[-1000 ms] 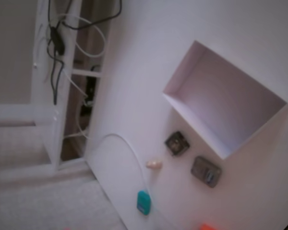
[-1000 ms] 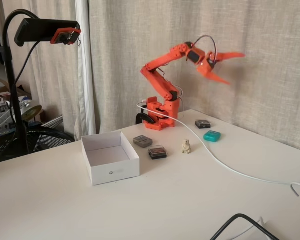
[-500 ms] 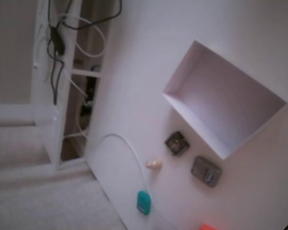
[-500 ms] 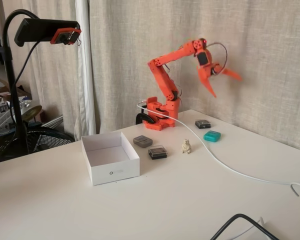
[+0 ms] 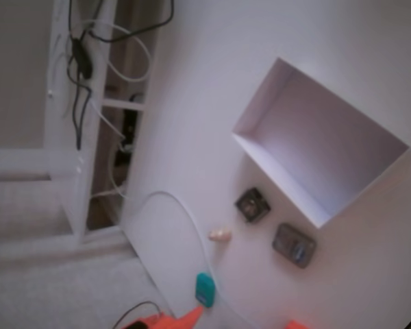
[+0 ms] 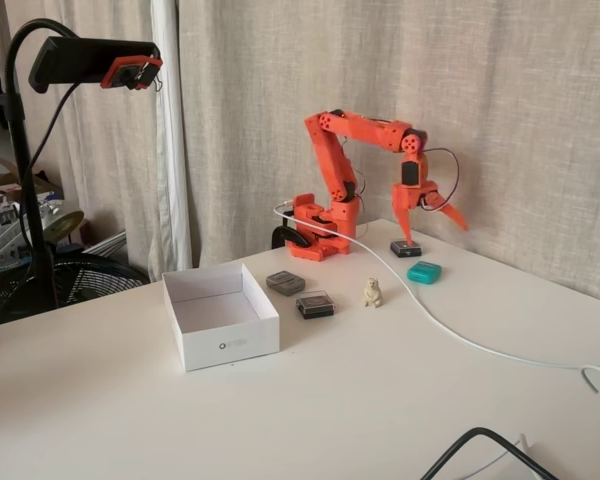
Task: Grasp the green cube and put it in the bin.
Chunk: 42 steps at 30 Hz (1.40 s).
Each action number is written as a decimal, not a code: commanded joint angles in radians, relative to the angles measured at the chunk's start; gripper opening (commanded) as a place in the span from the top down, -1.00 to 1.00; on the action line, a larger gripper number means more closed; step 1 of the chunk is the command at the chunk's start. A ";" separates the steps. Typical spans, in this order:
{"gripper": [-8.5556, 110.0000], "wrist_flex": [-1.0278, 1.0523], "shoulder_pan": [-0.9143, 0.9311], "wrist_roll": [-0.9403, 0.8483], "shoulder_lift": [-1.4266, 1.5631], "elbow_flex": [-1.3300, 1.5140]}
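In a fixed view that looks down on the scene, the small teal-green cube with rounded corners (image 5: 205, 289) is seen lying on the white table (image 5: 192, 103) near the bottom edge, beside a thin white cable (image 5: 181, 205). An orange finger (image 5: 190, 316) of the gripper is shown just below and left of the cube, apparently not touching it, though the blur makes this uncertain. The large shallow white bin (image 5: 315, 147) is set well apart, at upper right, with two dark grey square objects (image 5: 252, 205) (image 5: 294, 245) and a small beige figurine (image 5: 220, 235) between.

In a fixed view taken from the side, the orange two-finger gripper (image 6: 432, 227) is held pointing downward above the table, its jaws spread wide and nothing gripped. The green cube (image 6: 424, 271) is seen below it on the table, untouched, near a dark square item (image 6: 405, 248). The white bin (image 6: 220, 317) stands well to the left. The orange arm (image 6: 332, 160) is arched over its base.
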 commanded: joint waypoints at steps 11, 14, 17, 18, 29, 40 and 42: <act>0.02 -0.153 0.117 -0.091 -0.066 0.160; 0.02 -0.189 0.126 -0.094 -0.069 0.199; 0.02 -0.199 0.144 -0.095 -0.074 0.215; 0.02 -0.201 0.149 -0.095 -0.078 0.215; 0.02 -0.265 0.170 -0.097 -0.124 0.206; 0.20 -0.245 0.163 -0.097 -0.132 0.218; 0.20 -0.247 0.167 -0.097 -0.135 0.218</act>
